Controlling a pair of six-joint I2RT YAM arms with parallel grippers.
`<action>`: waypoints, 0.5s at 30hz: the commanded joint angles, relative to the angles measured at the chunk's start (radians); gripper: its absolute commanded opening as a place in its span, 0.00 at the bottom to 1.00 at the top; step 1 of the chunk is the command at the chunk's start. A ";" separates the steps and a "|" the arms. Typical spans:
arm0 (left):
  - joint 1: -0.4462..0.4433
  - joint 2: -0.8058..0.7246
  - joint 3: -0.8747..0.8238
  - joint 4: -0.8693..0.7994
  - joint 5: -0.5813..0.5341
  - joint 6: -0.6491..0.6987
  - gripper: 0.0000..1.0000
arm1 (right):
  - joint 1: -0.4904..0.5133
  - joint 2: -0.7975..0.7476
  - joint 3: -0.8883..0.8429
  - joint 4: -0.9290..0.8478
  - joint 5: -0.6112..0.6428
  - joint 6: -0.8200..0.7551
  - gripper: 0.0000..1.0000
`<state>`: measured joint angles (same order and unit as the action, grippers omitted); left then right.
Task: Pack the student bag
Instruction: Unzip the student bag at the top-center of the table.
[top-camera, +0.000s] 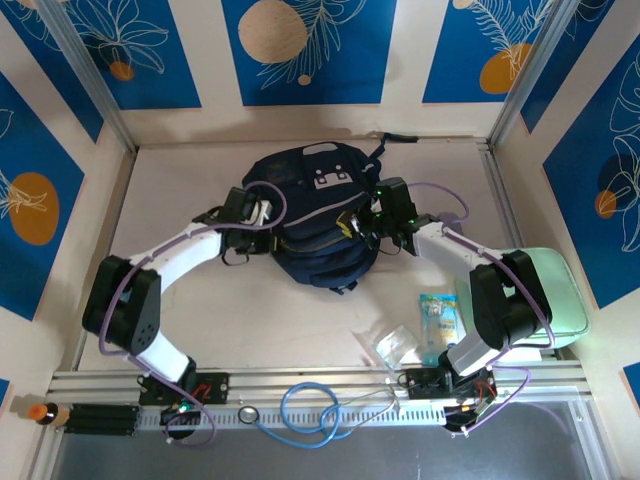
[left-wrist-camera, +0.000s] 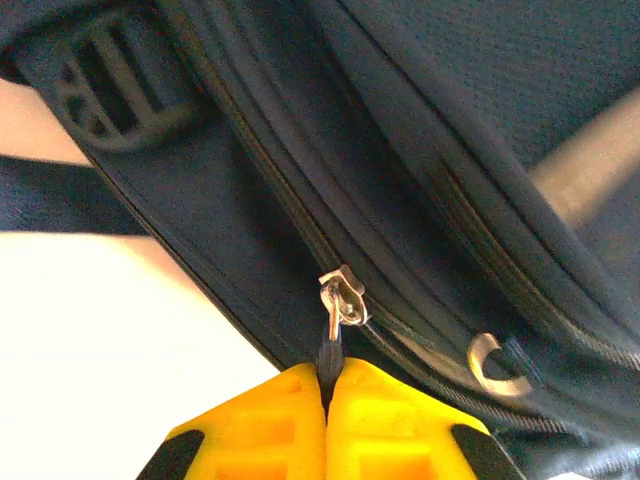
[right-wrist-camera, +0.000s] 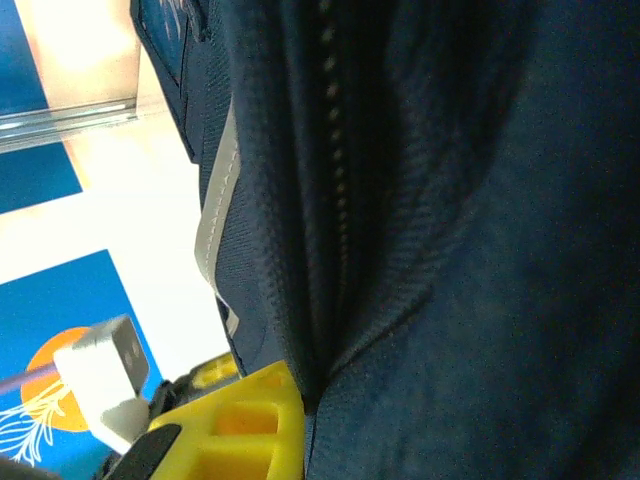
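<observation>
**Top external.** Student bag (top-camera: 310, 225) lies mid-tabletop (top-camera: 200, 320), grey-white patch toward the far wall. Left jaws sit at its left flank and right jaws at its right flank, both against the fabric. Loose on the tabletop near the right arm: mint case (top-camera: 545, 290), snack packet (top-camera: 438, 318), clear pouch (top-camera: 392, 345). Jaw openings are not resolvable from up here.

**Left wrist.** Yellow fingers (left-wrist-camera: 265, 425) are fully closed, pinching the dark tab of the zip pull (left-wrist-camera: 328, 350) just below the metal slider (left-wrist-camera: 342, 298).
- Step in hand, as I judge it: running a zip open.
- To do it well: draw along the line of the track, not away from the bag.
- Keep the tab deep between the pads so it cannot slip.
- Have the other arm steady the bag against the drag.

A second metal ring (left-wrist-camera: 492, 362) sits on a neighbouring track. Which compartment each zip serves is unclear.

**Right wrist.** One yellow finger (right-wrist-camera: 255, 420) presses against a fold of navy fabric beside a row of zip teeth (right-wrist-camera: 330, 130). Its partner is covered by the fabric, so I cannot tell whether these jaws are closed or what they hold. The upper end of the zip is cut off by the frame; the lower end disappears into the fold.
</observation>
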<state>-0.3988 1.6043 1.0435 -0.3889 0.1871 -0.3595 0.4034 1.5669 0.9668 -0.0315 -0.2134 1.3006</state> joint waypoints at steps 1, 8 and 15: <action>0.063 0.061 0.099 -0.066 0.004 0.029 0.00 | -0.018 -0.034 0.027 -0.011 -0.003 -0.036 0.10; 0.130 0.169 0.254 -0.095 -0.012 0.060 0.00 | -0.019 -0.010 0.028 0.005 -0.059 -0.046 0.10; 0.171 0.210 0.283 -0.087 -0.033 0.050 0.00 | 0.009 0.070 0.084 0.017 -0.129 -0.082 0.10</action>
<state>-0.2695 1.8023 1.2999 -0.4728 0.2077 -0.3119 0.3988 1.6032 0.9974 -0.0212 -0.2790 1.2709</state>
